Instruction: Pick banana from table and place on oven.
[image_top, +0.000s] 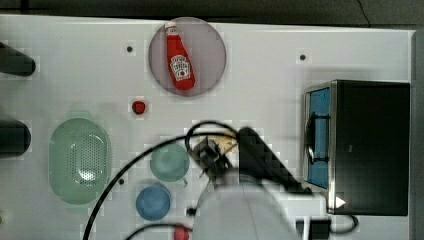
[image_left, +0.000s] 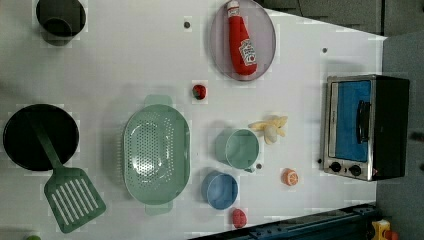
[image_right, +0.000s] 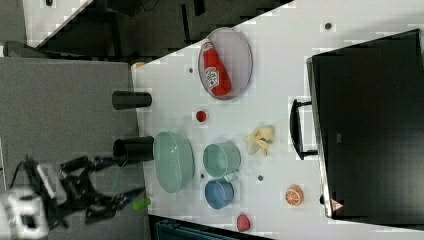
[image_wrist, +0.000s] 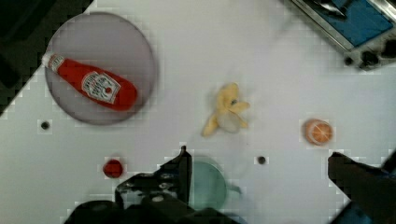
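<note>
Here, the banana (image_left: 270, 129) lay on the desk (image_left: 125, 60) between the green cup (image_left: 239, 148) and the oven (image_left: 365, 127). The claw (image_wrist: 259, 172) hovered above it, fingers apart and empty.

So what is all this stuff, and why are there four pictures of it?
It is one robot arm working at a white table, photographed at the same moment by four cameras. Three cameras watch from around the table, and one rides on the arm's wrist, looking down past the gripper, whose fingers are spread open and hold nothing. In the top view the grey arm covers part of the table. On the table lie a peeled toy banana, a ketchup bottle on a round plate, a green colander, a green cup, a blue cup, an orange slice and a toaster oven. The robot's job is to put the banana on the oven.
</note>
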